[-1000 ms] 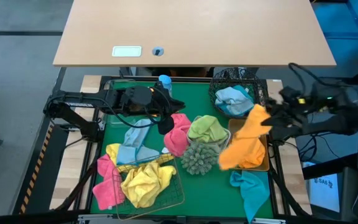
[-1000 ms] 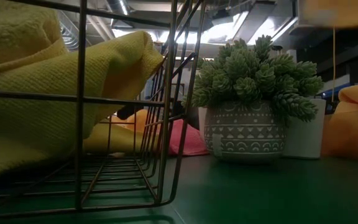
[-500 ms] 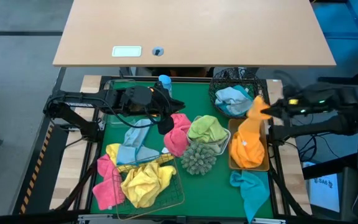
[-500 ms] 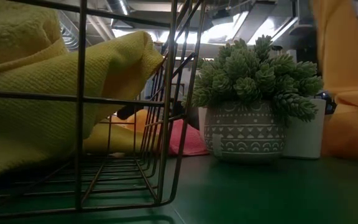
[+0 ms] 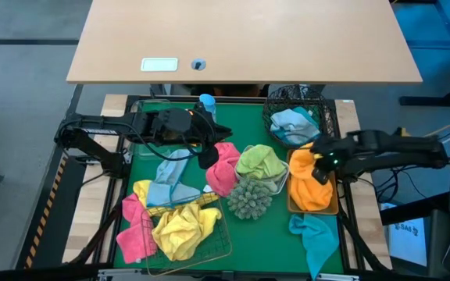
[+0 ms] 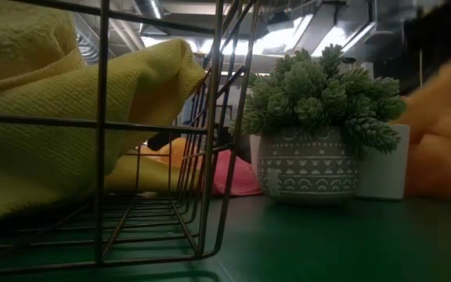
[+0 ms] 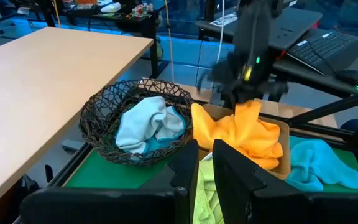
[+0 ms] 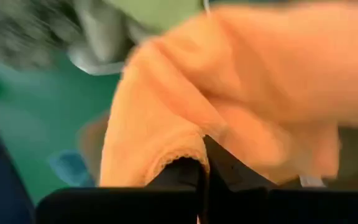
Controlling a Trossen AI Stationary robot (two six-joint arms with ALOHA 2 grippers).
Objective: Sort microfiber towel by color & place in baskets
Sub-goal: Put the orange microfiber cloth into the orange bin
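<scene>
1. Holding the orange towel (image 5: pixel 311 187) low over the tan tray (image 5: pixel 290 204), with the right gripper (image 5: pixel 319 166) pinched tight on a top corner of the cloth.
2. Resting mostly inside that tray, on the right side of the green mat (image 5: pixel 272 234), next to the green towel (image 5: pixel 260 161).
3. Waiting at the back left of the mat, the left gripper (image 5: pixel 207 156), fingers only a little apart; cannot tell if anything is between them.
4. Could go wrong: pulling up without letting go first, lifting the towel back out of the tray.
5. Could go wrong: letting go too far to one side, leaving cloth hanging over the tray edge near the black mesh basket (image 5: pixel 294 117) with its light blue towel (image 5: pixel 294 123).
6. Could go wrong: fuzzy cloth sticking to the fingers and dragging along.
7. Still outside a basket: the teal towel (image 5: pixel 316 238) and a pink towel (image 5: pixel 223 166) on the mat.
8. No words or brand names easy to read anywhere; only a white zigzag pattern on the plant pot (image 6: pixel 310 166).
</scene>
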